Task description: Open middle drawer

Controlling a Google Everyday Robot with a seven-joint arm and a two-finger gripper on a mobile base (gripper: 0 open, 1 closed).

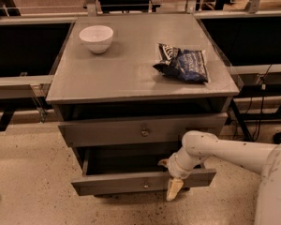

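The grey cabinet (126,78) has the middle drawer (112,184) pulled out toward me, its dark inside showing behind the long flat front. A small round knob (145,185) sits at the centre of that front. My gripper (172,178) is at the top edge of the drawer front, just right of the knob, pointing down over it. The white arm (225,151) reaches in from the lower right. Above, a drawer (107,132) with its own knob (144,131) sits nearly flush with the cabinet.
On the cabinet top stand a white bowl (96,38) at the back left and a dark blue chip bag (183,63) at the right. Dark benches with metal rails (18,81) flank the cabinet. Speckled floor (28,182) lies in front.
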